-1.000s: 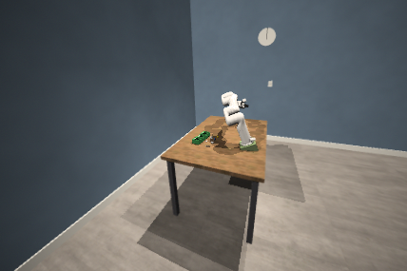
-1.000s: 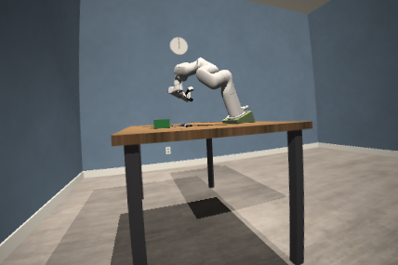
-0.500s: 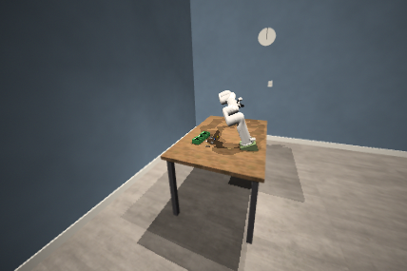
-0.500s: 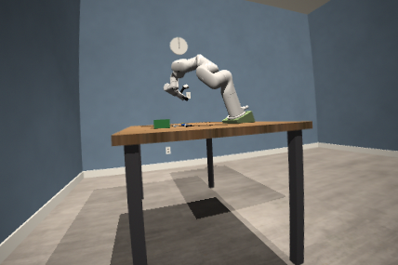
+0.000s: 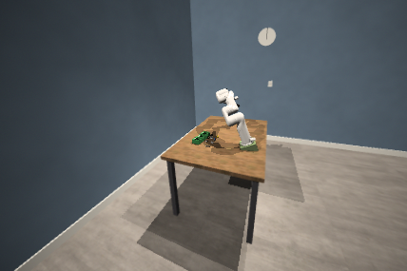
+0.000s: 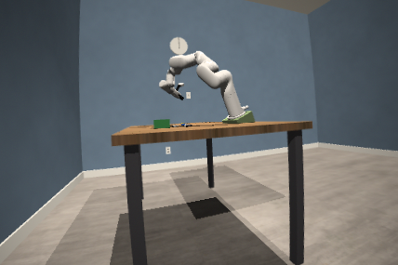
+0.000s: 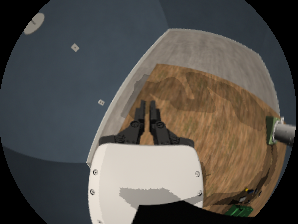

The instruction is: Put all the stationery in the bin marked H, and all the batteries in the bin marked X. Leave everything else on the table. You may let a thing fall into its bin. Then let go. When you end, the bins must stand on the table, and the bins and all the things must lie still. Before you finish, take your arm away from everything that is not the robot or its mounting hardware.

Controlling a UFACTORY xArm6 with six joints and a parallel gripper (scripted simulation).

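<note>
My gripper (image 6: 181,98) (image 7: 147,107) is shut, with only a narrow gap and nothing visible between its fingertips. It hangs high above the table (image 5: 219,163) (image 6: 260,129) (image 7: 225,145). Green bins stand close together on the table; one bin (image 5: 197,141) is nearer the front and another bin (image 5: 204,134) is behind it. Green also shows as a bin (image 6: 162,124) in the exterior view and at the bottom right of the wrist view (image 7: 239,212). Their letters cannot be read. Small dark, blue and yellow things (image 5: 212,139) (image 6: 184,125) (image 7: 246,195) lie beside the bins, too small to tell apart.
The arm's green base (image 5: 248,146) (image 6: 246,116) (image 7: 271,130) stands on the table, on the other side of the small things from the bins. The arm's shadow falls across the table top. A wall clock (image 5: 266,36) (image 6: 179,46) hangs behind.
</note>
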